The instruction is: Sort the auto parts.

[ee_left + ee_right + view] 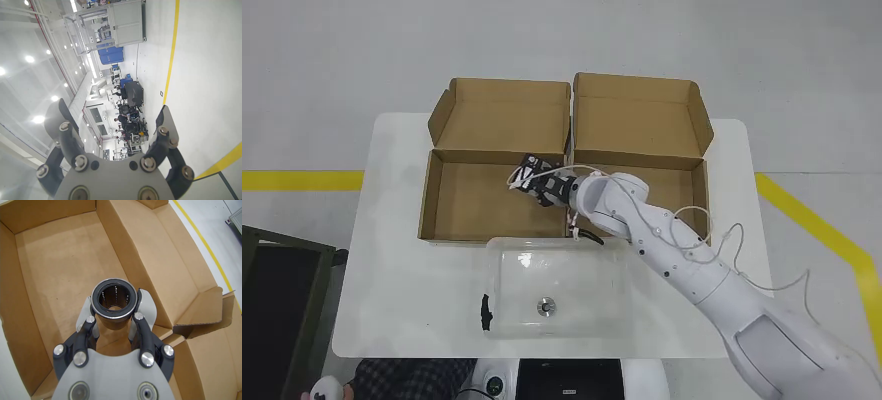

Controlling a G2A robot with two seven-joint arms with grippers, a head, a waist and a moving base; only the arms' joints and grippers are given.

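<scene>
Cardboard lies beneath the right gripper (115, 299), which is clamped around a short cylindrical bearing (113, 315). One finger presses on each side of the bearing's dark body. The bearing is hollow, with a bright metal rim and rows of tiny balls lining its bore. Its open end faces back toward the wrist.

The gripper hangs above the inside of an open box (467, 200), close to the wall on the side where its own arm comes in. Just beyond that wall, touching the first box, stands a second open box (682, 190) of the same brown card.

Behind the gripper, toward the robot and partly under the arm, sits a clear plastic bin (572, 262). A small round metal part (546, 307) lies in the bin. A black piece (484, 312) sits at the bin's edge farthest from the arm; whether it is inside cannot be told. Both boxes and the bin rest on a white table (392, 250).

The left gripper (113, 106) has its fingers spread wide with nothing between them. It points out at a pale workshop floor (204, 75) crossed by a yellow line (171, 62).
</scene>
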